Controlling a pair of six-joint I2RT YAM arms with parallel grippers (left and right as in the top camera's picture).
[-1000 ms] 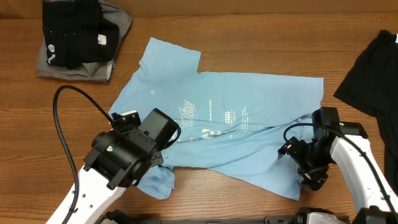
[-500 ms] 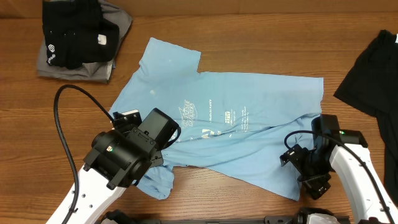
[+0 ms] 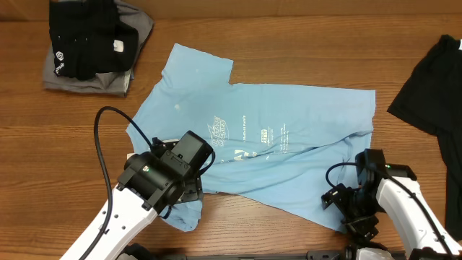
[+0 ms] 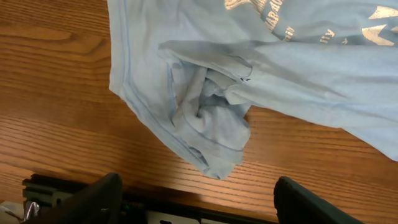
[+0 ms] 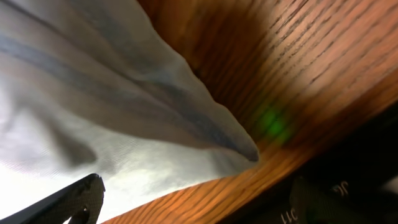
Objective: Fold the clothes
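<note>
1. Desk (image 3: 303, 43): brown wood-grain surface carrying every item below.
2. Light blue T-shirt (image 3: 289, 123): spread flat at the centre of the desk, collar end to the left and hem to the right; white lettering (image 3: 263, 137) across the chest; one sleeve lies flat toward the far side; the near-left sleeve (image 4: 208, 124) is bunched into soft folds near the desk's near edge.
3. Left arm (image 3: 155, 180): reaches in from the near left, its wrist over the shirt's near-left edge; a black cable (image 3: 101, 144) loops from it over bare wood.
4. Right arm (image 3: 393, 202): reaches in from the near right, just beside the shirt's near-right hem corner (image 5: 239, 146).
5. Black garment (image 3: 433, 87): loose at the right edge, partly out of view, apart from the shirt.
6. Folded pile, far left: black garment (image 3: 86, 36) on top of a grey garment (image 3: 90, 81).
7. Left tool (image 4: 199, 196): released, jaws wide apart above the bunched sleeve, nothing between them.
8. Right tool (image 5: 196, 193): released, jaws wide apart; the hem corner lies on the desk ahead of them, ungripped.
</note>
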